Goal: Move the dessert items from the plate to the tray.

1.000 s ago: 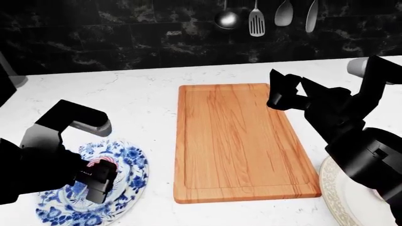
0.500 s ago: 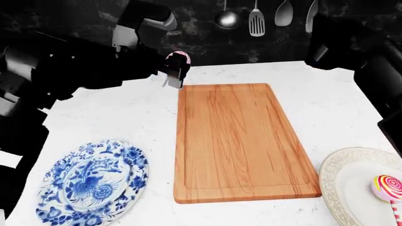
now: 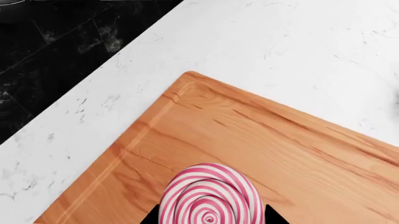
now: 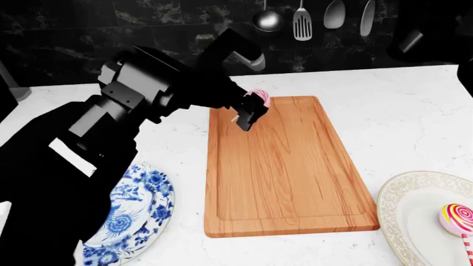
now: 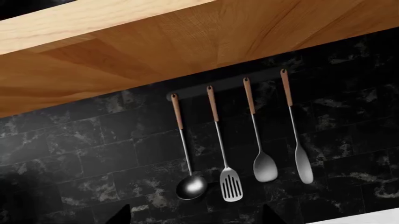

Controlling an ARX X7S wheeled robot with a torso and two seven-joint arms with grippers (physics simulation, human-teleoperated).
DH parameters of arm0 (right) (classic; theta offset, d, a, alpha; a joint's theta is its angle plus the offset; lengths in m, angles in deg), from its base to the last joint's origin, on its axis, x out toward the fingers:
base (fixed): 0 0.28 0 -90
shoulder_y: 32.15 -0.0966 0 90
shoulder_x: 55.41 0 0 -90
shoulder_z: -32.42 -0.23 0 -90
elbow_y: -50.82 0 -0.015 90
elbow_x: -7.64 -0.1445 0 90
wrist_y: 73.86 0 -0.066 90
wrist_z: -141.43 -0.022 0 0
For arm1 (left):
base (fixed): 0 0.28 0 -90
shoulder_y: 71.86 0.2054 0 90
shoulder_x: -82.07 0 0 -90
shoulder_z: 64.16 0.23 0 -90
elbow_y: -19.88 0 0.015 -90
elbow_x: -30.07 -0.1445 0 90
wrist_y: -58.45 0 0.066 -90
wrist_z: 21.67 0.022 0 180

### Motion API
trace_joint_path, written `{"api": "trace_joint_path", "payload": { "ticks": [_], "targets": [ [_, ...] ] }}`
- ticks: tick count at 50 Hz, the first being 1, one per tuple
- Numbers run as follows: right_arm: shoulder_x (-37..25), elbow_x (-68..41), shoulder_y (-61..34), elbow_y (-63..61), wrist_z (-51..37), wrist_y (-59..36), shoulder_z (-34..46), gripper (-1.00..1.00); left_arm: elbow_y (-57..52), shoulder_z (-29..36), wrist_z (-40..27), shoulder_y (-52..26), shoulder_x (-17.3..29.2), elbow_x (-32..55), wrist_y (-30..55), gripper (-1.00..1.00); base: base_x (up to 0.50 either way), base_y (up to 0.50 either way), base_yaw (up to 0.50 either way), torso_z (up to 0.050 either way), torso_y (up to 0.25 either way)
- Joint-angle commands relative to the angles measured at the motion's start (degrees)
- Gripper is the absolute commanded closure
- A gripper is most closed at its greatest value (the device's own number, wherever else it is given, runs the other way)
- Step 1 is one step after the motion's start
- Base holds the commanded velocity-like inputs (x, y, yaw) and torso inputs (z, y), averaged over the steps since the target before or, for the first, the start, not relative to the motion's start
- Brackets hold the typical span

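Pink-white lollipop (image 4: 256,97) pinched in left gripper (image 4: 250,112) just above tray (image 4: 296,183) far corner; right gripper's fingers can't tell.

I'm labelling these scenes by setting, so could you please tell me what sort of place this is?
Most likely a kitchen, as a simulator render: a white marble counter, a black tiled wall with utensils hanging from a rail, and a wooden tray between two plates.

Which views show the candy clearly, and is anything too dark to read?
Left wrist: pink-and-white lollipop sharp, evenly lit above the tray. Head: left arm a near-black silhouette, left gripper detail lost. Right wrist: only hanging utensils, crisp.
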Motion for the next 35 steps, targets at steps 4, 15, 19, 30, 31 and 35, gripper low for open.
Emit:
{"api": "trace_joint_path", "payload": {
  "ticks": [4, 15, 19, 30, 31, 35],
  "targets": [
    [-0.21, -0.68, 1.07, -0.64, 0.28, 0.37, -0.41, -1.0, 2.19, 10.93, 2.16, -1.31, -1.82, 8.26, -1.65, 1.0, 0.0, 0.0, 0.0, 0.0, 0.0],
    [0.34, -0.05, 1.5, -0.6, 0.99, 0.64, 0.22, -1.0, 2.11, 14.25, 2.49, -0.71, -1.51, 9.44, -0.23, -1.0, 0.0, 0.0, 0.0, 0.0, 0.0],
    [0.73, 0.44, 1.71, -0.42, 1.48, 0.82, 0.5, -1.0, -0.07, 14.92, 1.36, -0.87, -0.04, 8.94, 0.59, -1.0, 0.0, 0.0, 0.0, 0.0, 0.0],
    [1.06, 0.32, 1.43, -0.28, 1.61, 0.88, 1.19, -1.0, -0.82, 13.22, -2.26, -1.92, 1.37, 8.77, -2.55, -1.0, 0.0, 0.0, 0.0, -0.001, 0.019],
    [0.93, 0.14, 1.5, -0.3, 1.42, 0.75, 1.27, -1.0, -0.9, 12.75, -2.84, -2.21, 1.57, 8.85, -3.32, -1.0, 0.0, 0.0, 0.0, -0.014, 0.25],
    [-1.39, -4.1, 1.09, 1.01, -3.74, -1.81, 3.14, -1.0, -7.15, 9.35, -9.72, -3.49, 5.33, 10.44, -6.08, -1.0, 0.0, 0.0, 0.0, -0.015, 0.25]
  ]
}}
